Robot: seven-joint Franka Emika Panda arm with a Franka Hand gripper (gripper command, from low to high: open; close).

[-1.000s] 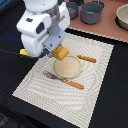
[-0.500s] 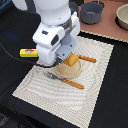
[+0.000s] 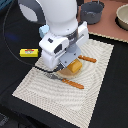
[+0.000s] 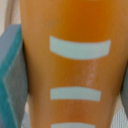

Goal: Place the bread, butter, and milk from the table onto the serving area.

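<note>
My gripper (image 3: 71,65) is shut on the bread (image 3: 75,66), an orange-brown loaf, and holds it low over the round tan plate (image 3: 65,73) on the striped cream serving area (image 3: 95,85). The arm hides most of the plate. In the wrist view the bread (image 4: 75,65) fills the picture, its pale scored marks showing, with a grey-teal finger (image 4: 12,75) against its side. The butter (image 3: 28,52), a flat yellow box with a red mark, lies on the black table (image 3: 15,75) at the exterior view's left of the mat. The milk is out of view.
An orange-handled knife (image 3: 87,59) lies beyond the plate and an orange-handled fork in front of it, partly under the arm. A dark pot (image 3: 92,10) and a tan bowl (image 3: 122,17) stand on the reddish-brown counter (image 3: 107,22) at the back.
The arm has moved down and toward the plate with the bread in its grip, and now the loaf sits just over the plate.
</note>
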